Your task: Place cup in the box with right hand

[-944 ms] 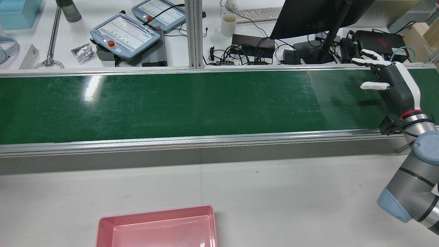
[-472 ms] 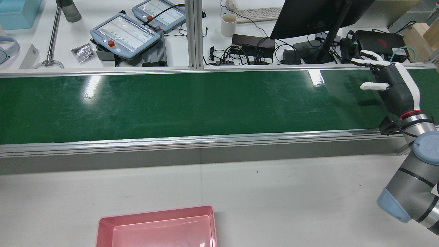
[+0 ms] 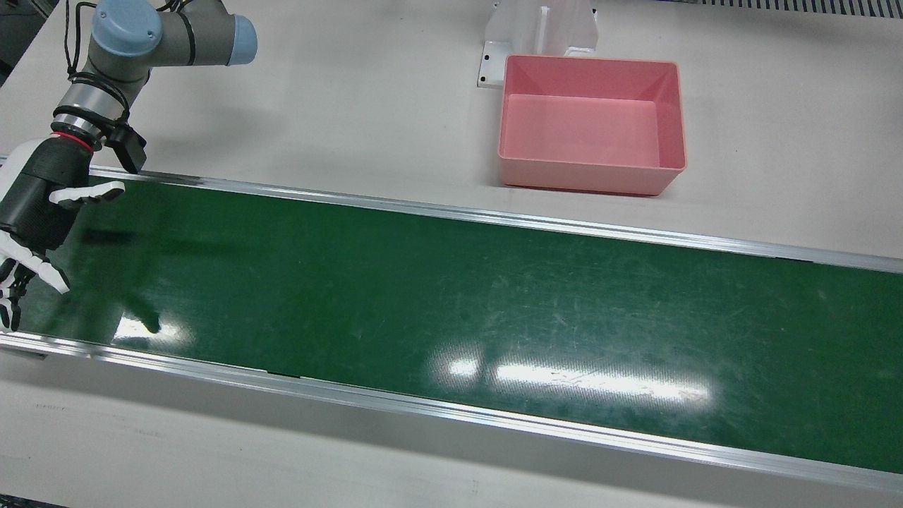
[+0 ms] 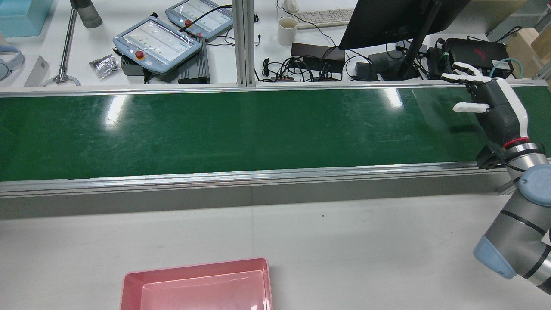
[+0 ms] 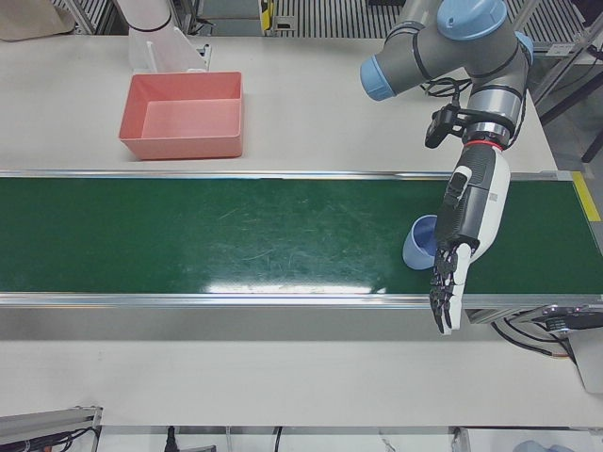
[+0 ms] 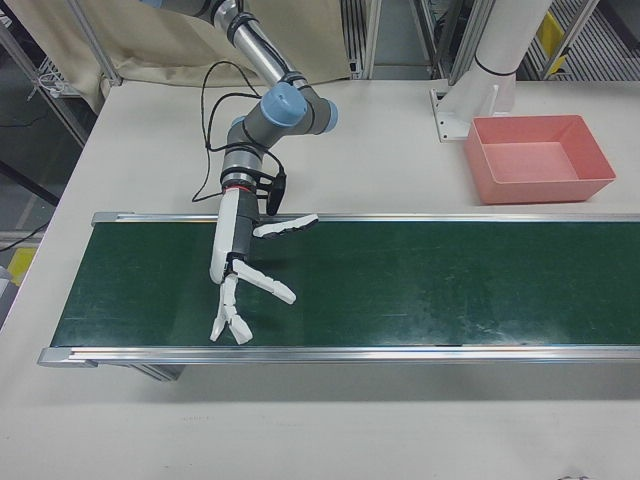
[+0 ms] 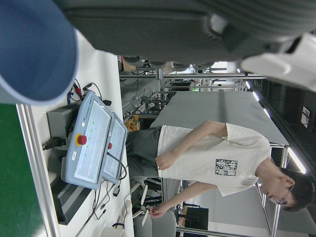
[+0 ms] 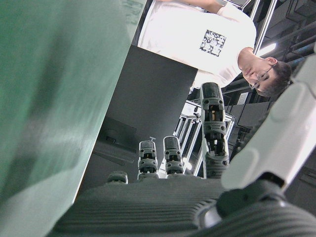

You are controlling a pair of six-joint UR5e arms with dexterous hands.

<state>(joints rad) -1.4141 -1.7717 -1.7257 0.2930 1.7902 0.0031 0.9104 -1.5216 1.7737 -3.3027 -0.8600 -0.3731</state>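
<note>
Hand, right: held just above one end of the belt, fingers spread wide and thumb out to the side; nothing is held.
Belt: a long green conveyor. The stretch under and beside the right hand is bare.
Box: a pink open tub, empty, set on the white table beside the belt, well apart from the right hand.
Cup: pale blue, seen on the belt near its other end, beyond the box and well apart from the right hand. It is partly hidden, so whether it stands upright or lies over cannot be told.
Hand, left: stretched out straight over the belt just beside the cup, with nothing clasped. Whether the cup is touched cannot be told.
Handling: the cup is judged to be light, stiff plastic with a smooth wall, so it is likely to be tipped or slid by a nudge, and unlikely to be crushed.
Hold: best taken round the wall at mid-height, thumb set opposite the fingers.
Progress: nothing is grasped yet, and the cup must first be brought within the right hand's reach.
</note>
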